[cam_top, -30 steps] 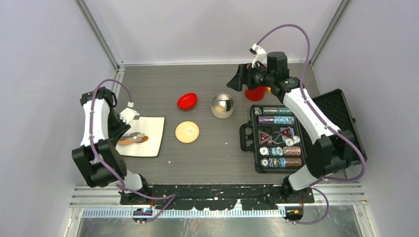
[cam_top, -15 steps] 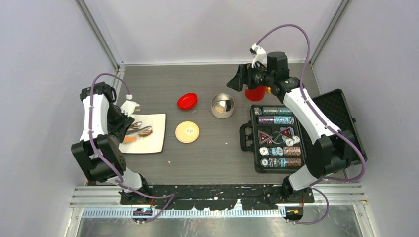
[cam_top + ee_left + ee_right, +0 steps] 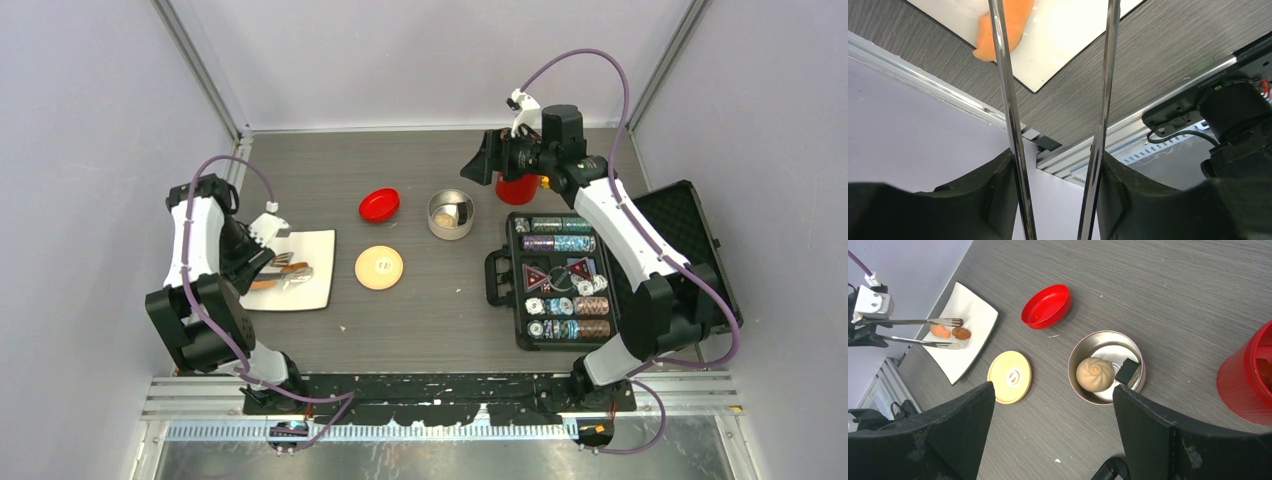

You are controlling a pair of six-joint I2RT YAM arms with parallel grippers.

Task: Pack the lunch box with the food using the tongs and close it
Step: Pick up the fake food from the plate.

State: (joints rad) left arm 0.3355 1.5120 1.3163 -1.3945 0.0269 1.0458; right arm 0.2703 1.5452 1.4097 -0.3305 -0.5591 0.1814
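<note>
The left jaws are clamping the tongs well left of the steel lunch box, the tips bracketing an orange piece and a brown piece on the white plate. The right jaws are hanging wide apart, empty, just behind the lunch box. It is sitting lidless, holding a pale bun, its tan lid lying near its front-left.
</note>
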